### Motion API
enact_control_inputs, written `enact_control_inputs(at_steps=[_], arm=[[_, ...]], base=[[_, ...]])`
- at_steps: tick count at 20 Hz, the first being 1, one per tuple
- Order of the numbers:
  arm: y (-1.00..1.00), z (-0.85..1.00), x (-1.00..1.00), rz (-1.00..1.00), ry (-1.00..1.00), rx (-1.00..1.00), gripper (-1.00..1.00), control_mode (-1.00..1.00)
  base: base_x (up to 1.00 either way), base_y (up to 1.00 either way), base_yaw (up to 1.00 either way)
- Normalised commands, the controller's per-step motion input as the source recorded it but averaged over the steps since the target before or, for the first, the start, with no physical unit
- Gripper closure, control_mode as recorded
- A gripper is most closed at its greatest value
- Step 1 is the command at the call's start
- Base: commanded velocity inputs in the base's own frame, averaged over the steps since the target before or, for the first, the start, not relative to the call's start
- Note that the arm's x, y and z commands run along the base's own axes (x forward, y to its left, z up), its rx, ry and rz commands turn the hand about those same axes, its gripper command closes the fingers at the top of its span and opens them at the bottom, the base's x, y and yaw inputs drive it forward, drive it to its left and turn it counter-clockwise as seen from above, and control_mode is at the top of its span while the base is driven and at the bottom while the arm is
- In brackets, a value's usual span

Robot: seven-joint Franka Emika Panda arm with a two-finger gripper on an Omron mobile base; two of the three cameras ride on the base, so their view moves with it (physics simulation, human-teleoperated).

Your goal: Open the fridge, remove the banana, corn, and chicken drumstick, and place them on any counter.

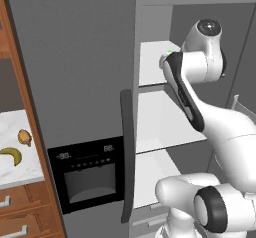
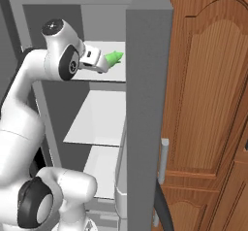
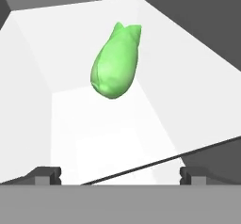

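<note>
Fingers (image 3: 120, 173) stand released and wide apart at the mouth of the fridge (image 1: 75, 82), its right door swung open, with nothing between them. Just ahead of them, on the upper white shelf (image 3: 108, 124), lies the corn (image 3: 115, 60), apart from both tips and roughly centred between them, its blunt end toward the fingers and its pointed husk end away. To do this step well, the hand should probably ease straight forward along the shelf until the tips flank the widest part of the corn, then clench across its short width; closing too early would likely catch only the rounded end and let it slip. Side walls of the compartment sit close on either flank, and the shelf edge runs just beneath the tips, so a low approach risks a scrape. Far behind and to the left of the fingers, the banana (image 1: 12, 155) and chicken drumstick (image 1: 24, 137) already rest on the worktop (image 1: 15, 172).
</note>
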Motion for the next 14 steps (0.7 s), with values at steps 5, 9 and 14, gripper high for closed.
enact_control_inputs(at_steps=[5, 9, 14], arm=[[-0.04, 0.0, 0.47, 0.0, 0.0, 0.0, -1.0, -1.0], [0.0, 0.0, 0.33, -0.01, 0.0, 0.0, -1.0, -1.0], [-0.07, -0.01, 0.23, -0.02, 0.0, 0.0, -1.0, -1.0]], base=[[0.0, 0.0, 0.0], [0.0, 0.0, 0.0], [0.0, 0.0, 0.0]])
